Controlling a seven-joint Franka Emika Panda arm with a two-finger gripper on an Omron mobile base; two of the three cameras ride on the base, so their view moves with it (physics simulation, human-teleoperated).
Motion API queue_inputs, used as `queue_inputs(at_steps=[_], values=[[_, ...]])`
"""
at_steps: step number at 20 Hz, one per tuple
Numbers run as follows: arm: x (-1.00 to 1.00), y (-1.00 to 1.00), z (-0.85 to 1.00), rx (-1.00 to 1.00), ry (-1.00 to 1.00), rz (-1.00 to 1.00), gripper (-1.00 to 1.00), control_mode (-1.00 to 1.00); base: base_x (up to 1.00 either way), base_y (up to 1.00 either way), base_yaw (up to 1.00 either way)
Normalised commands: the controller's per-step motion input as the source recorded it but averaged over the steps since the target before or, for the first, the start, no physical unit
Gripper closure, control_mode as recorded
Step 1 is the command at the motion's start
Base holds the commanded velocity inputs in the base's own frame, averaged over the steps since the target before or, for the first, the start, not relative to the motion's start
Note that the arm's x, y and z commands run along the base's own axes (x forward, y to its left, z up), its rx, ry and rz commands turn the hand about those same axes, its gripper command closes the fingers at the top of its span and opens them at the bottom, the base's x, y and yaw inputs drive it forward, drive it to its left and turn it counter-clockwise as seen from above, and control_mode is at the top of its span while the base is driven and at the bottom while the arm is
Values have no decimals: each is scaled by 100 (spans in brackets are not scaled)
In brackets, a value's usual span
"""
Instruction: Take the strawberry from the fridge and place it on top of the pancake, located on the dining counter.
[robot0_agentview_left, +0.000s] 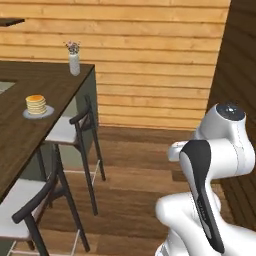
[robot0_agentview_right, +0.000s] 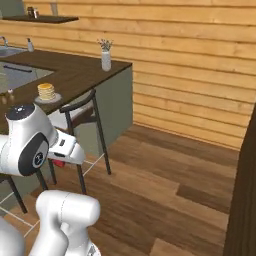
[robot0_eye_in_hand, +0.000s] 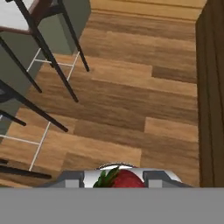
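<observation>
My gripper (robot0_eye_in_hand: 114, 181) is shut on the red strawberry (robot0_eye_in_hand: 126, 179), whose green leaves show between the two finger tips. It hangs above the wooden floor. In the right base view a bit of the red strawberry (robot0_agentview_right: 59, 163) peeks out under the hand, low beside the stools. The pancake (robot0_agentview_left: 36, 104) (robot0_agentview_right: 46, 91) is a small golden stack on a round grey plate (robot0_agentview_left: 46, 114). The plate stands near the edge of the dark-brown dining counter (robot0_agentview_left: 30, 85) (robot0_agentview_right: 75, 72), up and to the left of the hand. The fridge is out of view.
Dark-framed stools (robot0_agentview_left: 75, 127) (robot0_agentview_right: 80, 112) line the counter's side, their legs (robot0_eye_in_hand: 52, 65) close to the hand. A white vase with flowers (robot0_agentview_left: 74, 62) (robot0_agentview_right: 105, 59) stands at the counter's far corner. A dark wood panel (robot0_eye_in_hand: 212, 96) rises on the right. Open floor (robot0_agentview_right: 165, 175) lies ahead.
</observation>
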Motion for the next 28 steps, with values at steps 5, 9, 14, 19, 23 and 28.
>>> queue_inputs(at_steps=[5, 9, 14, 19, 23, 28], values=[[0, 0, 0, 0, 0, 0, 100, 100, 100, -22, 69], [0, 0, 0, 0, 0, 0, 100, 100, 100, -37, 71], [0, 0, 0, 0, 0, 0, 100, 100, 100, -45, 71], [0, 0, 0, 0, 0, 0, 100, 100, 100, -60, 68], [0, 0, 0, 0, 0, 0, 100, 100, 88, -66, 67], [0, 0, 0, 0, 0, 0, 100, 100, 26, -37, 42]])
